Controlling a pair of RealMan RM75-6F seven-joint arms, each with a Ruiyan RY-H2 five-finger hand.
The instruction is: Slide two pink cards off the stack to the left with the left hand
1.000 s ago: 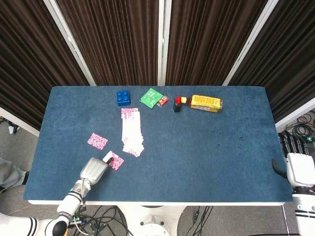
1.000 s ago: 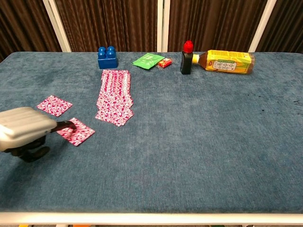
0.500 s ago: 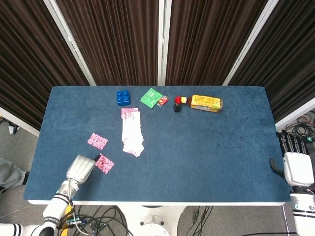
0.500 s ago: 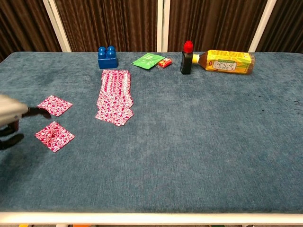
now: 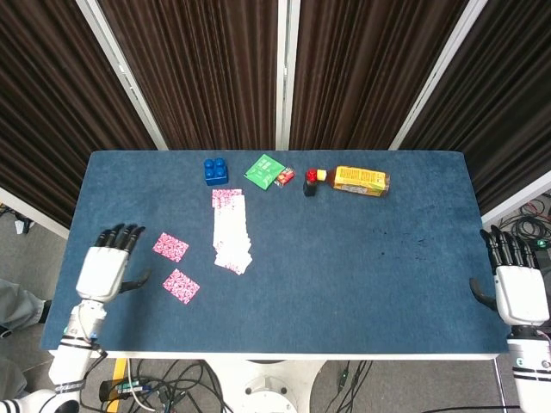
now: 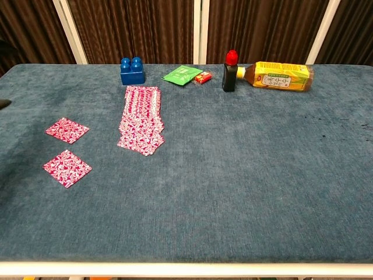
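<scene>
A fanned stack of pink cards (image 5: pixel 230 230) (image 6: pixel 141 118) lies left of the table's middle. Two single pink cards lie apart to its left: one (image 5: pixel 170 247) (image 6: pixel 67 129) farther back, the other (image 5: pixel 181 286) (image 6: pixel 66 168) nearer the front edge. My left hand (image 5: pixel 103 270) hovers at the table's left edge, fingers spread, holding nothing, just left of both loose cards. In the chest view only a dark tip of it (image 6: pixel 3 104) shows at the left border. My right hand (image 5: pixel 513 288) stays off the table's right edge, fingers apart and empty.
Along the back stand a blue block (image 5: pixel 215 170) (image 6: pixel 132 70), a green packet (image 5: pixel 265 169) (image 6: pixel 182 74), a small red item (image 5: pixel 285 177) (image 6: pixel 203 77), a red-capped dark bottle (image 5: pixel 311 181) (image 6: pixel 229 70) and a lying yellow tea bottle (image 5: pixel 360 180) (image 6: pixel 280 76). The blue table (image 5: pixel 362 258) spreads to the right.
My left hand dragged the second card left and toward the front, let it go, then pulled back to the left edge with its fingers spread.
</scene>
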